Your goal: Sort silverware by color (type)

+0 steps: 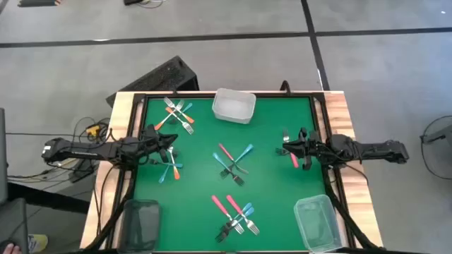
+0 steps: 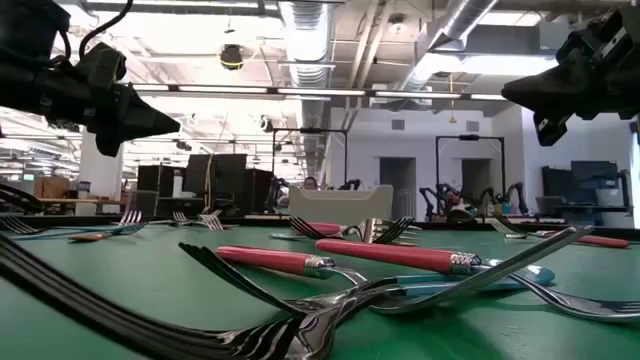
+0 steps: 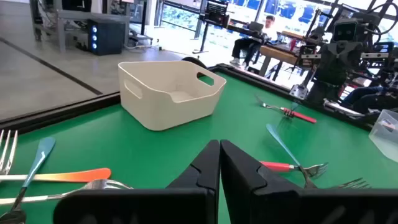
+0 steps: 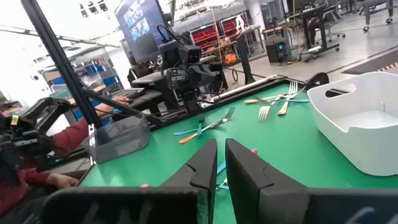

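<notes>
My right hand (image 1: 291,150) slightly open, empty, I think. Slim pink-handled metal fork (image 1: 294,159) beside it: light, stiff, slippery; pinch mid-handle.

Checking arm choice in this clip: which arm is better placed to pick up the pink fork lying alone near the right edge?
The right. In the high view the right gripper hovers almost over that pink fork, while the left gripper sits across the mat by the orange and teal forks.
</notes>
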